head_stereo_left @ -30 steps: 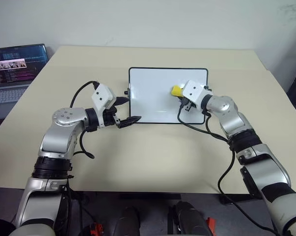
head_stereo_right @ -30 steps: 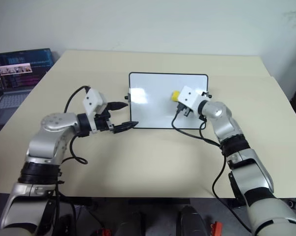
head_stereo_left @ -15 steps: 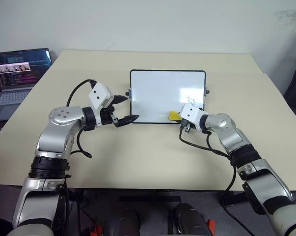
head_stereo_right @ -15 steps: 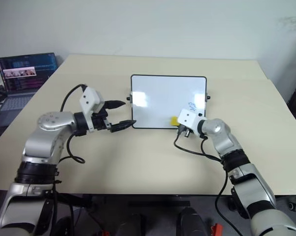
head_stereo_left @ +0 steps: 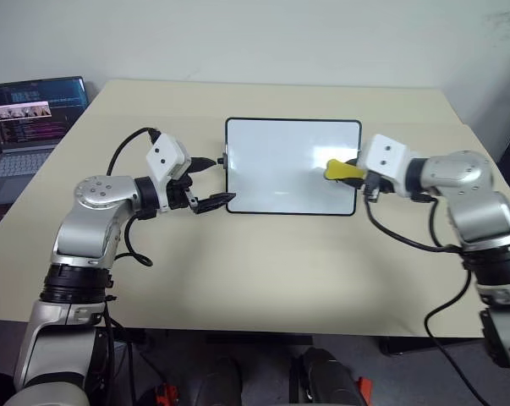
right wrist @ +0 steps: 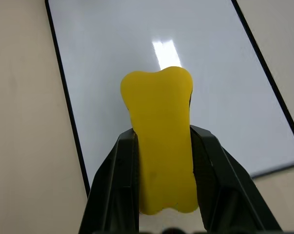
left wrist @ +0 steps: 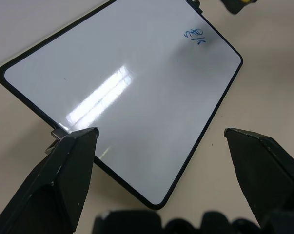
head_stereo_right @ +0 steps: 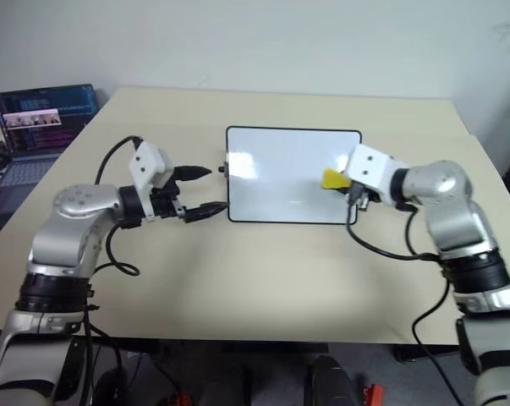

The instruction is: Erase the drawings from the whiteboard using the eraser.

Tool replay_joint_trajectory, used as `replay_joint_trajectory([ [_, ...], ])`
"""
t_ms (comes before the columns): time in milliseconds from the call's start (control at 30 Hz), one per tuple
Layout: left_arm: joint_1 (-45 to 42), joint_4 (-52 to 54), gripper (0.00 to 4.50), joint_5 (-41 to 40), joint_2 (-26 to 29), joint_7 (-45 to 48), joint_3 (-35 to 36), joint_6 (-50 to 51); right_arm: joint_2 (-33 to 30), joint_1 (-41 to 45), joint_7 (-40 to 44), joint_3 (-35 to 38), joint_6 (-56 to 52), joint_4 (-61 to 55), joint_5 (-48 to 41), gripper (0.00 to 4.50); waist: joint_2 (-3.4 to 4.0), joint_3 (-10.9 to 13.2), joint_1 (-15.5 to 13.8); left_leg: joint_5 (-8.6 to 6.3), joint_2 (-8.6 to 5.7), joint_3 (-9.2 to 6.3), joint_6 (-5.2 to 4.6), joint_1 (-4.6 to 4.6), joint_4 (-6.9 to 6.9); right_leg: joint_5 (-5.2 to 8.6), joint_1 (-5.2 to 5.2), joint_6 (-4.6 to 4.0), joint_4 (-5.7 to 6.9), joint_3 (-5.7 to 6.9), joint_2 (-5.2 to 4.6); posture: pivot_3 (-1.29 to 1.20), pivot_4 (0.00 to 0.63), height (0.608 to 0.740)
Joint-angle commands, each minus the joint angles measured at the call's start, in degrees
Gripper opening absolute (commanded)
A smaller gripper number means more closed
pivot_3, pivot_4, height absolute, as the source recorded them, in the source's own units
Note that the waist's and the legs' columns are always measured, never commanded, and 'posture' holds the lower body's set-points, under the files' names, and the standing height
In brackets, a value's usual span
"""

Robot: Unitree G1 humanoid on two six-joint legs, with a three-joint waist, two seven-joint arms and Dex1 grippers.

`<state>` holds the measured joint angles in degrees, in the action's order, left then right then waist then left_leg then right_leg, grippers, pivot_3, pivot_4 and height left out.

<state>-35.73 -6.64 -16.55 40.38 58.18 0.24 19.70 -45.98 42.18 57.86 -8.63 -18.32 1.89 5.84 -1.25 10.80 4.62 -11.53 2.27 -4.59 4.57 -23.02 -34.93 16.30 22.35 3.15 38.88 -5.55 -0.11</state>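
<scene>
**Eraser leaving the last blue mark**

The broad beige table (head_stereo_left: 263, 271) runs across the middle of the head views, with bare surface on every side of the work. The rectangular glossy white whiteboard with its thin black frame (head_stereo_left: 280, 169) lies flat at the centre, well clear of the table edges. An open laptop with a lit screen (head_stereo_left: 22, 114) sits at the far left edge of the frame, well apart from the board.

The left gripper (head_stereo_left: 211, 184) hovers just beside the board's left edge, its two black fingers spread wide with nothing between them. The right gripper (head_stereo_left: 353, 172) reaches in from the right, its fingers clamped on the small bright yellow eraser (head_stereo_left: 342, 170), which hangs over the right part of the board; whether it touches the surface cannot be told.

In the left wrist view one small blue scribble of the drawings (left wrist: 198, 35) is visible near the board's corner, and the rest of the surface looks clean.

Judged from this, wiping is well along, with one mark left. The next move carries the eraser off the board to the right, leaving that scribble unwiped. The board could slide under a stroke, so the left gripper looks placed to steady the edge.
</scene>
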Motion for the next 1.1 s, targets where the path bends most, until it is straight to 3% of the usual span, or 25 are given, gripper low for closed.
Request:
replay_joint_trajectory([
  [33, -0.8, 1.1, 4.50, -0.2, 1.4, 0.3, 1.6, -0.6, -4.8, -1.4, 0.2, 4.3, 0.2, -2.2, -0.4, 1.10, -0.01, 0.0, 0.0, 0.00, 0.00, 0.01, 0.00, 0.00, 0.00, 0.01, 0.00, 0.00, 0.00, -0.01, 0.00, 0.00, 0.150, 0.740],
  [367, -1.9, -0.7, 4.50, -0.6, 3.8, 1.8, 2.4, -0.8, -8.8, -5.4, -0.9, 9.0, 1.6, -2.5, -3.3, 1.10, -0.01, 0.0, 0.3, 0.00, 0.00, 0.06, 0.00, 0.05, 0.00, 0.17, 0.00, 0.25, 0.04, -0.07, 0.00, 0.00, 0.150, 0.740],
  [967, -1.2, 0.2, 4.50, -0.7, 3.6, 2.2, 2.1, -0.4, -7.9, -5.1, -2.4, 9.2, 1.1, -0.8, -4.5, 1.10, -0.01, 0.0, 0.2, -0.01, 0.00, 0.06, 0.00, 0.04, 0.00, 0.18, 0.00, 0.26, 0.04, -0.06, 0.00, 0.00, 0.150, 0.740],
  [1100, -1.4, 0.0, 4.50, -0.5, 3.4, 2.3, 1.7, -0.6, -5.3, -4.2, -3.7, 9.3, -1.8, -2.0, -6.5, 1.10, -0.01, 0.0, 0.2, -0.01, 0.01, 0.05, 0.00, 0.04, -0.01, 0.18, 0.00, 0.25, 0.04, -0.06, 0.00, 0.00, 0.150, 0.740],
])
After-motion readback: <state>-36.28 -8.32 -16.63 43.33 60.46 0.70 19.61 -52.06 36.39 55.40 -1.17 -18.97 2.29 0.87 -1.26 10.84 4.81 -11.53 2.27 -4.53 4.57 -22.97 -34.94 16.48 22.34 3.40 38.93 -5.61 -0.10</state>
